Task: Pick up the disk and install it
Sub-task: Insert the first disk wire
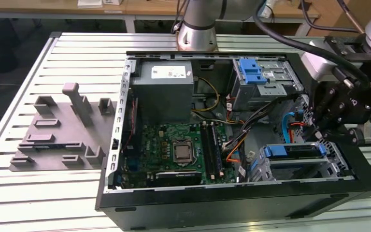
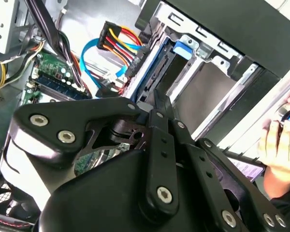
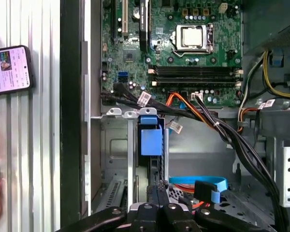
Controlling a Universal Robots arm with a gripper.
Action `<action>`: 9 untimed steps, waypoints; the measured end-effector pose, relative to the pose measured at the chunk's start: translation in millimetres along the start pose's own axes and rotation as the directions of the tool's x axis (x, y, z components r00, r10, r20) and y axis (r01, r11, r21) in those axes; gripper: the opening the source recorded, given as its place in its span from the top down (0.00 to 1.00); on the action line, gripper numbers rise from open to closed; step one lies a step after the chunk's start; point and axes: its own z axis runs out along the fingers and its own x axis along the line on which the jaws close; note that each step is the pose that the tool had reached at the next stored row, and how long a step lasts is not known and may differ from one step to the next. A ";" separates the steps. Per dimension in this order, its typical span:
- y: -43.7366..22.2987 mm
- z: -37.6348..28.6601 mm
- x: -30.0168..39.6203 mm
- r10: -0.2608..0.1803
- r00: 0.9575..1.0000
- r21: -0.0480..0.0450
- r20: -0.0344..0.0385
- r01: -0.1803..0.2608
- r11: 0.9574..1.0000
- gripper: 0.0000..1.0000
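Exterior view, claw (image 1: 335, 139) beside caged disk (image 1: 292, 151), cables (image 1: 235, 143) alongside

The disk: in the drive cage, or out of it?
In. The disk sits inside the drive cage, between its metal walls, with the gripper at its end.

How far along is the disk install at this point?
Done: the disk sits in the drive bay, blue caddy end showing. In hand: the gripper, shut, is close by the disk's edge. Left: whether the disk is fully seated cannot be told.
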 end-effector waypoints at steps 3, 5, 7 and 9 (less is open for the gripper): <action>-0.5 -1.6 -2.7 0.001 1.000 0.009 0.000 -0.001 1.000 0.89; -1.1 -2.3 -5.6 0.001 1.000 0.016 0.000 -0.001 1.000 0.89; -2.0 -2.3 -9.5 0.001 1.000 0.022 0.001 -0.001 1.000 0.89; -3.7 -2.3 -13.8 0.001 1.000 0.024 0.001 -0.001 1.000 0.89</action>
